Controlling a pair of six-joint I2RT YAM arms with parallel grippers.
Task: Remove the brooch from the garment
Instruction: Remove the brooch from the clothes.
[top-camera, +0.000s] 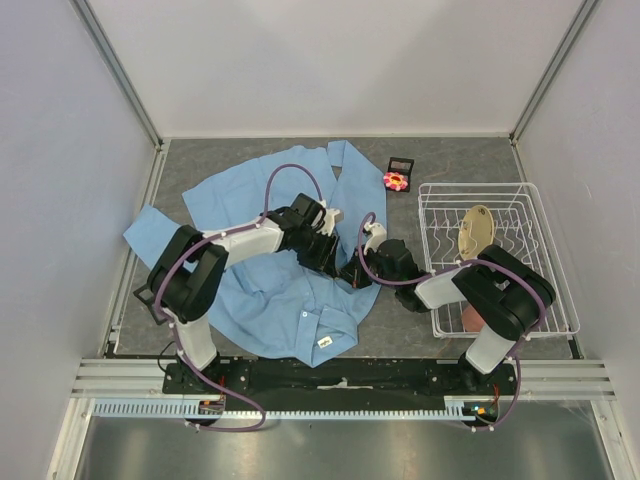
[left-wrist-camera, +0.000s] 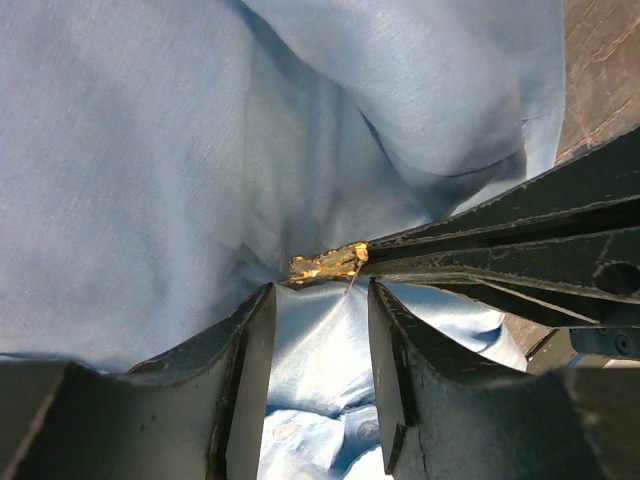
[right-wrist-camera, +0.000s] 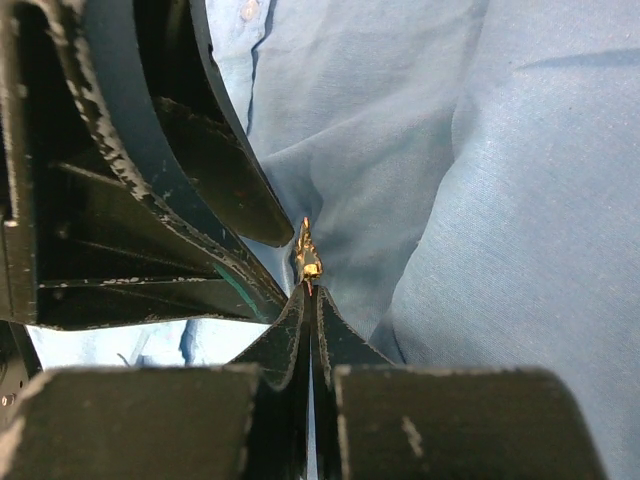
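The garment (top-camera: 250, 190), a light blue shirt, lies crumpled across the table (left-wrist-camera: 150, 150) (right-wrist-camera: 520, 200). The pink flower rests on the mat just right of the shirt's upper edge, far from both grippers. At the shirt's middle, my right gripper (top-camera: 352, 272) (right-wrist-camera: 310, 292) is shut on a small gold brooch (right-wrist-camera: 308, 255) (left-wrist-camera: 325, 265) pinned in the cloth. My left gripper (top-camera: 335, 262) (left-wrist-camera: 320, 300) is open right beside it, its jaws either side of a raised fold of fabric just below the brooch.
A small dark case (top-camera: 402, 162) sits behind the flower. A white wire rack (top-camera: 500, 200) at the right holds a beige object (top-camera: 476, 232) and a reddish one (top-camera: 470, 318). White walls enclose the table on three sides.
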